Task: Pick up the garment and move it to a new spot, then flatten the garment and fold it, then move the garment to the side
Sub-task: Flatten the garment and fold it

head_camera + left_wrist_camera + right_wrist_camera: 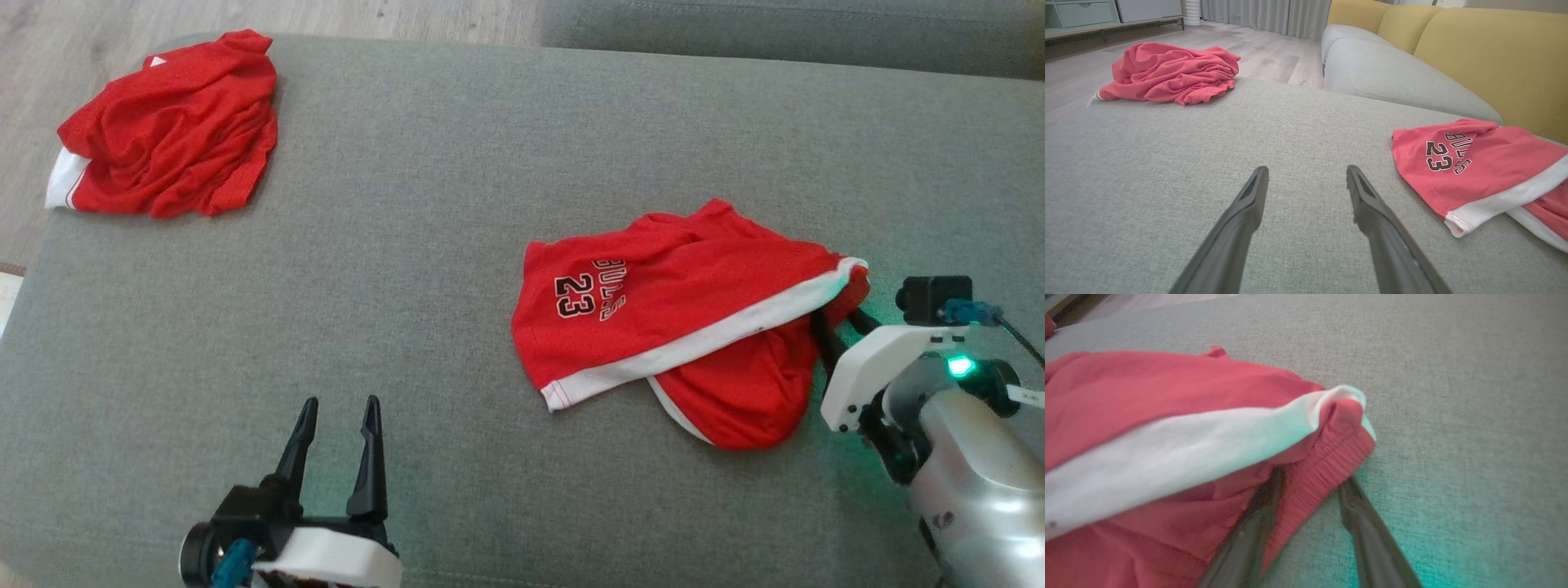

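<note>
Right gripper (pixel 1310 485), jaws apart astride the ribbed waistband (pixel 1337 451) of the crumpled red, white-trimmed jersey shorts (pixel 653 318) lying on the grey fabric sofa seat (pixel 457 163), risks a shallow bite on one layer, letting the cloth slip free on lifting.

- In your head view, the right gripper's (pixel 837 321) fingertips vanish under the hem of the shorts (pixel 669 310).
- Your right wrist view is blurred, and the shorts run off its left and bottom edges.
- Your left wrist view's right edge also cuts the shorts.
- The head view's bottom edge crops the left gripper's (pixel 341 402) base.
</note>
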Robot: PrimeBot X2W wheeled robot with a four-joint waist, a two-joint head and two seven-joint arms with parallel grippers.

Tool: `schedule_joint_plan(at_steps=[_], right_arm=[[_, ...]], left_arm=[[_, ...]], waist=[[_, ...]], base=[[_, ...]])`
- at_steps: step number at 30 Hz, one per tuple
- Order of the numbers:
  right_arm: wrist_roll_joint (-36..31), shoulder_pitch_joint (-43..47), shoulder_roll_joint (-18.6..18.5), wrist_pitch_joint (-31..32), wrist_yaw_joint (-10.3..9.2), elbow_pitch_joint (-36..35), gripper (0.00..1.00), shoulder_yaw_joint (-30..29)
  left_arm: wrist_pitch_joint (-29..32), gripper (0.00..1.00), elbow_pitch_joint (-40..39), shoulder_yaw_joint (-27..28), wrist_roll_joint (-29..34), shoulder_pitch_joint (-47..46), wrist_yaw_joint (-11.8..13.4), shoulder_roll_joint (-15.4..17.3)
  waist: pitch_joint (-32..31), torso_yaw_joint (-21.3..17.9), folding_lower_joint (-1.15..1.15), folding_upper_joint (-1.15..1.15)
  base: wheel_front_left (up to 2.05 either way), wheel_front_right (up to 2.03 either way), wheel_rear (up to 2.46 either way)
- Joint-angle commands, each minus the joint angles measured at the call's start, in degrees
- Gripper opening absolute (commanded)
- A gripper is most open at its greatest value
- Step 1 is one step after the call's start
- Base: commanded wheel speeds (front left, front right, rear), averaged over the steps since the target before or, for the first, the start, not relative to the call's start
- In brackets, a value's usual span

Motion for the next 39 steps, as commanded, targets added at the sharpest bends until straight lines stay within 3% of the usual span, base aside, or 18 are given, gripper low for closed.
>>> schedule_joint_plan(at_steps=[1, 3, 7, 14, 19, 26, 39], right_arm=[[1.32, -2.02, -1.48, 0.08, 0.21, -1.32, 0.33, 2.04], [1.66, -2.93, -2.38, -1.08, 0.21, -1.44, 0.0, 3.03], [-0.17, -5.46, -3.76, -5.49, 0.21, -1.69, 0.0, 5.05], [-9.91, -9.8, -6.02, -12.54, 0.21, -3.66, 0.0, 9.89], [-16.23, -8.65, -9.42, -13.82, 0.21, -6.64, 0.0, 14.03], [-16.77, -0.59, -12.22, -11.82, 0.21, -11.98, 0.0, 17.87], [-16.03, 13.16, -7.67, -8.92, 0.21, -18.85, 0.01, 14.0]], left_arm=[[-0.31, 1.0, -1.45, 1.88, 0.23, -2.44, 0.26, 0.89], [-0.36, 1.0, -1.3, 1.89, 0.18, -2.6, 0.26, 0.89], [-0.48, 1.0, -0.97, 2.1, 0.02, -2.69, 0.42, 0.94], [-0.64, 1.0, -0.72, 2.17, -0.26, -2.34, 0.6, 0.93], [-0.72, 1.0, -0.8, 2.28, -0.5, -1.88, 0.8, 1.03], [-0.84, 1.0, -1.17, 2.54, -0.77, -1.1, 1.16, 1.18], [-0.72, 1.0, -1.76, 2.25, -0.9, -1.2, 1.45, 1.66]], waist=[[0.25, 0.04, 0.0, 0.0], [0.4, -0.01, 0.0, 0.0], [0.29, -0.73, 0.0, 0.0], [-0.98, -3.25, 0.0, 0.0], [-1.89, -5.07, 0.0, 0.0], [-2.64, -7.04, 0.0, 0.0], [-3.09, -9.15, 0.0, 0.0]], base=[[0.0, 0.0, 0.0], [0.0, 0.0, 0.0], [0.0, 0.0, 0.0], [0.0, 0.0, 0.0], [0.0, 0.0, 0.0], [0.0, 0.0, 0.0], [0.0, 0.0, 0.0]])
